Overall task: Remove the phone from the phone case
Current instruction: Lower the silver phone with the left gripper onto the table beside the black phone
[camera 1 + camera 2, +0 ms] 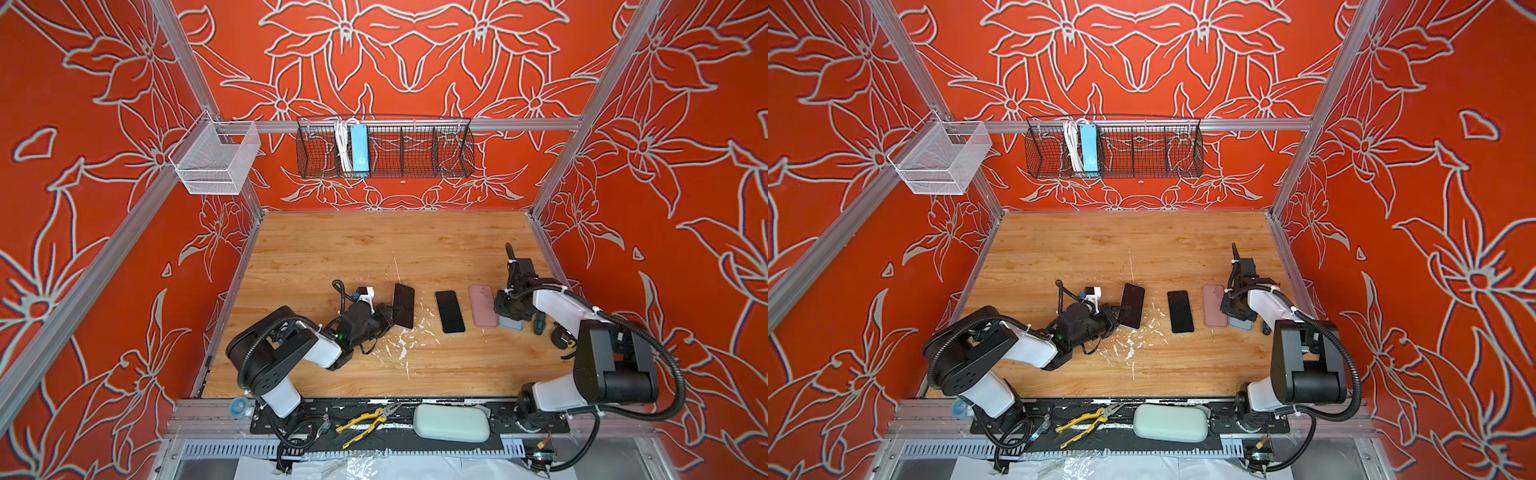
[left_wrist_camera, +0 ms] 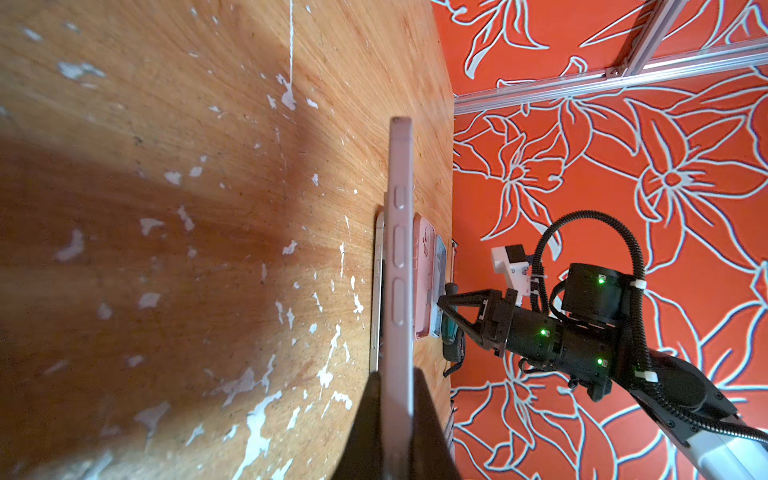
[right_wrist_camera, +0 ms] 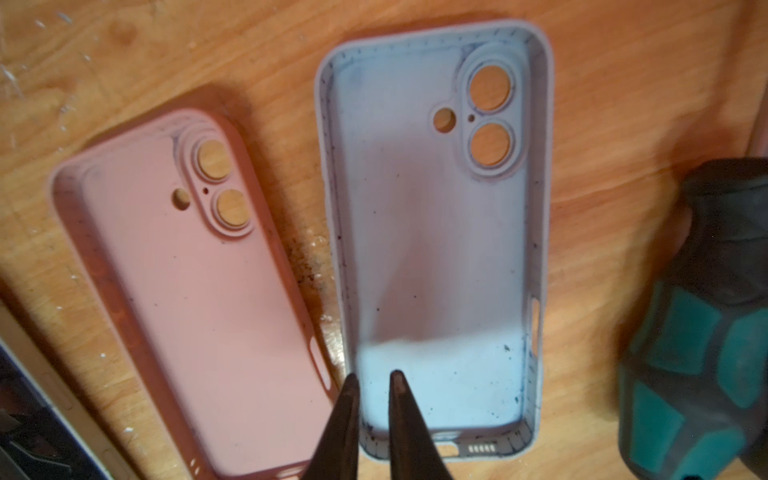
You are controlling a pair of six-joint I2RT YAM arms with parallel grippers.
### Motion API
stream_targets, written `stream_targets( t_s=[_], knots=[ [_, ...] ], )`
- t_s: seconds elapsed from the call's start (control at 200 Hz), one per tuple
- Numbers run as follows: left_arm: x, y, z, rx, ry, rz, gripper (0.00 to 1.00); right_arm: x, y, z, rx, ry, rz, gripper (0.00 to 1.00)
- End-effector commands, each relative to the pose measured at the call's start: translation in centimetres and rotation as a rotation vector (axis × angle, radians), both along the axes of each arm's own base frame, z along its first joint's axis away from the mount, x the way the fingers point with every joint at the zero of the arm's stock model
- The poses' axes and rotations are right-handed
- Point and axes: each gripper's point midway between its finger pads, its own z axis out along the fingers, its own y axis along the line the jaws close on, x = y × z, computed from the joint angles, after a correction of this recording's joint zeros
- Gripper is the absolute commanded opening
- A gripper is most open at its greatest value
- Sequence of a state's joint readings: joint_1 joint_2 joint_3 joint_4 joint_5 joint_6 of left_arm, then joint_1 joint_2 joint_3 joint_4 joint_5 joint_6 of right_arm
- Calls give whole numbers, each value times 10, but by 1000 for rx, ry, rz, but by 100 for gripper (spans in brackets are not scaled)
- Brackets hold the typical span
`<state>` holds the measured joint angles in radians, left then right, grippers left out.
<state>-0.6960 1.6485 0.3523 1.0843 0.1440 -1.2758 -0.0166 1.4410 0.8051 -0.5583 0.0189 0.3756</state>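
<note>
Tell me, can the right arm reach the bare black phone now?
Likely yes: the right fingers hover over the blue case, and only the flat pink case lies between it and the black phone.

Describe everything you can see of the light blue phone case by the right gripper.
The light blue phone case is soft-looking, likely silicone, and empty. It lies flat, open side up, on the wooden table, beside the pink phone case. Wood shows through its camera cutouts, and dark specks dot its inner walls. The right gripper hovers over it, part open, near the port end.
</note>
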Motion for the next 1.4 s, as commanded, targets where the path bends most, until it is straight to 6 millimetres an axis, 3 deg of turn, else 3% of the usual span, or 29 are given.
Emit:
stream_targets(
  t_s=[0.0, 0.195, 0.55, 0.971, 1.391],
  knots=[
    [6, -12, 25, -85, -71, -14, 0, -1, 7, 14, 25, -48, 5, 22],
    [9, -21, 19, -131, -58, -19, 0, 1, 14, 28, 69, -103, 18, 25],
    [7, -43, 9, -113, -28, -31, 0, 2, 23, 28, 120, -127, 27, 25],
    [4, -48, -14, -91, 23, -10, 6, 2, 25, 33, 128, -153, 27, 25],
    [-2, -39, -30, -63, 72, 19, 26, -1, 27, 36, 145, -171, 28, 25]
  ],
)
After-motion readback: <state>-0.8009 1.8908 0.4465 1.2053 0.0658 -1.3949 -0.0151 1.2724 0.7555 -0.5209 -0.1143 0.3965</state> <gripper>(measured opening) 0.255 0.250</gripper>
